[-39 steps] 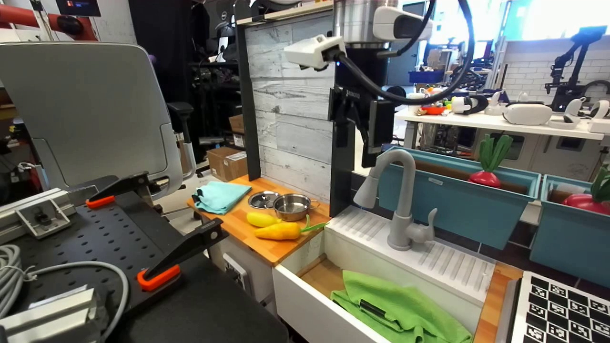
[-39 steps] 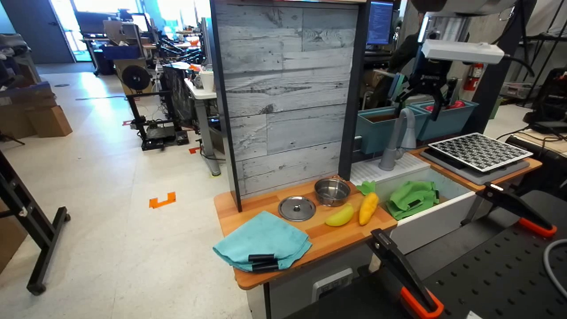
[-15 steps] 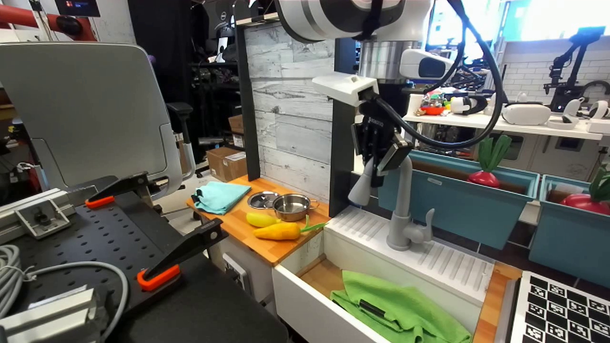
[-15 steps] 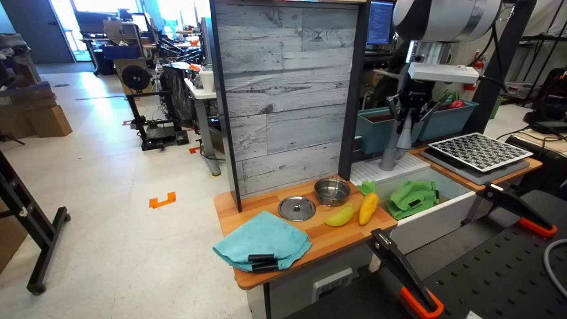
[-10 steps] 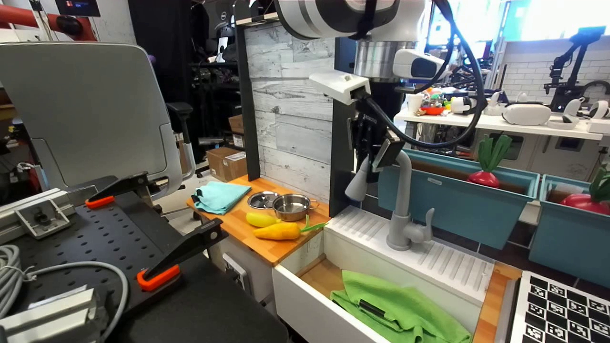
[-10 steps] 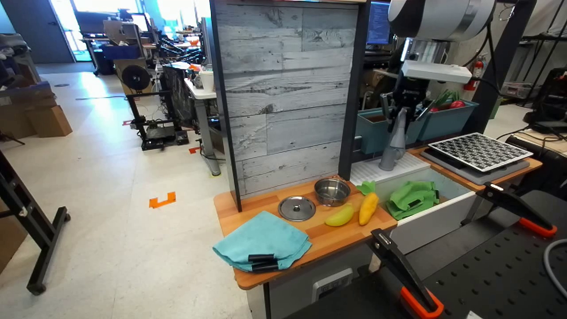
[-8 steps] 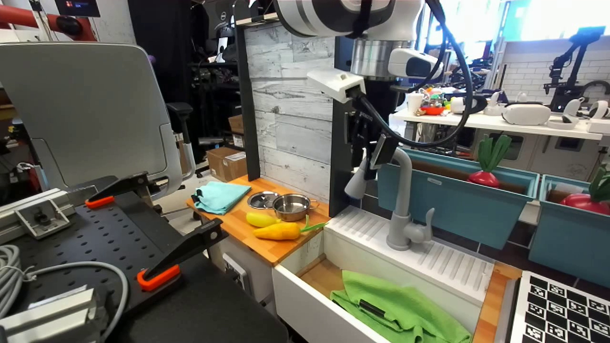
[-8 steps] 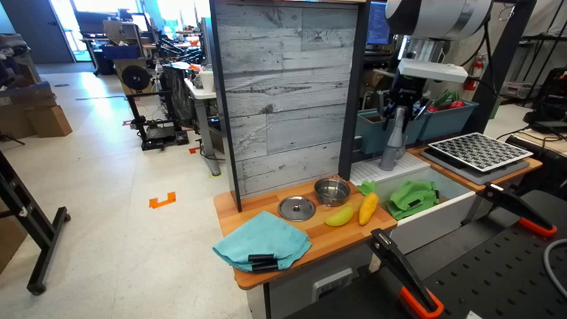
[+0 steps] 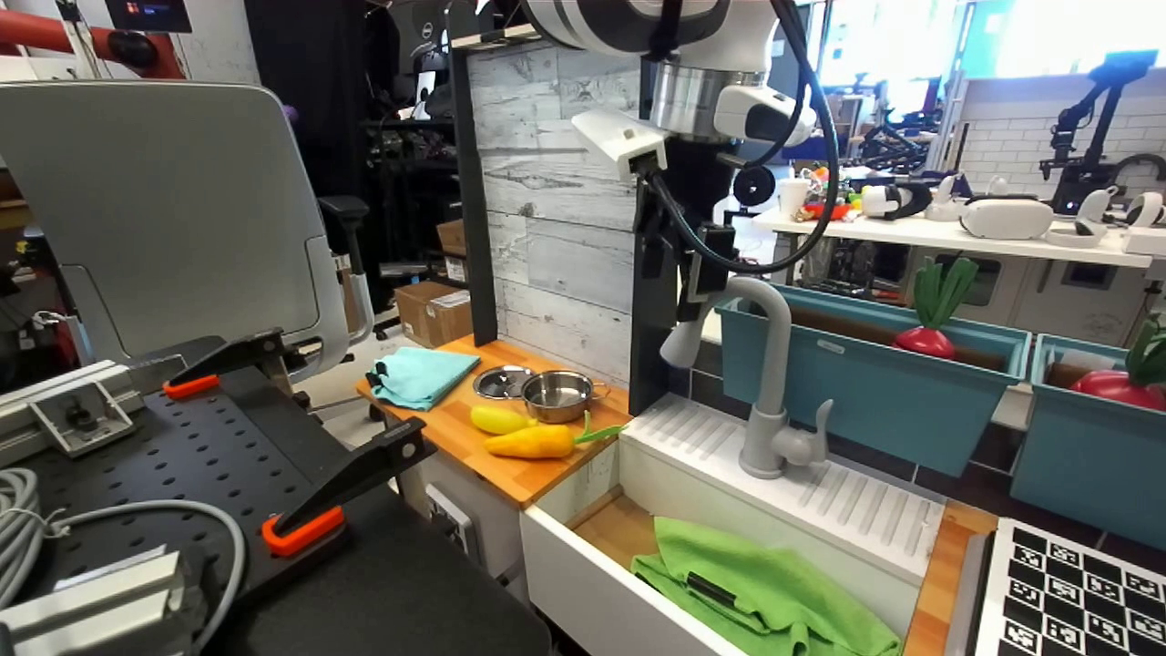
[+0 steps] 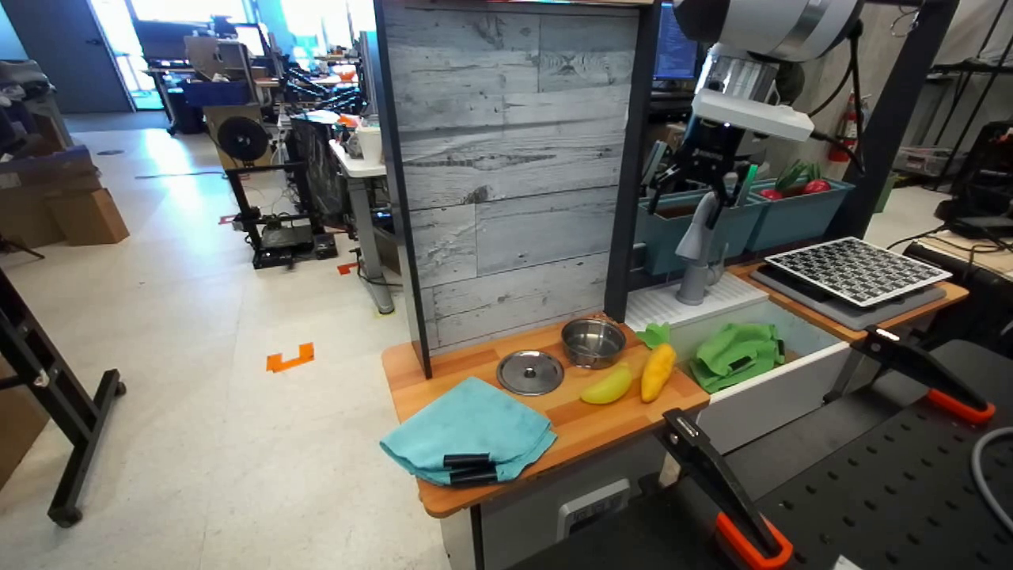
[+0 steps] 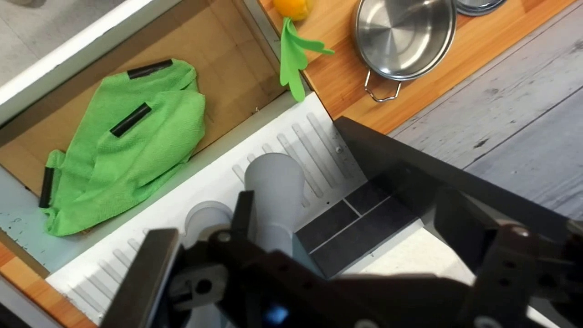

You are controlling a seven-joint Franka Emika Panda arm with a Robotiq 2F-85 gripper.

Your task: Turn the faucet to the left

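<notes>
The faucet is a grey gooseneck tap on the white ridged sink ledge, seen in both exterior views (image 9: 774, 364) (image 10: 693, 239). Its spout head points up in the wrist view (image 11: 275, 182). The side lever (image 9: 823, 428) stands up beside the base. My gripper is at the spout's height in both exterior views (image 9: 672, 284) (image 10: 684, 212) and tilted. In the wrist view its fingers (image 11: 346, 205) are wide apart. The spout head lies between them, close against the left finger, with a wide gap to the right finger. Whether that finger touches it is unclear.
A green cloth (image 11: 136, 150) lies in the sink. Blue planters (image 9: 874, 383) stand behind the faucet. A dark post beside the wood-plank panel (image 10: 514, 174) stands close to the gripper. A steel pot (image 10: 593, 343), lid (image 10: 530, 372) and toy vegetables sit on the wooden counter.
The gripper came down around the spout with its fingers wide apart. Since then it has moved left, tilted and stayed wide open. The spout head has swung left in both exterior views.
</notes>
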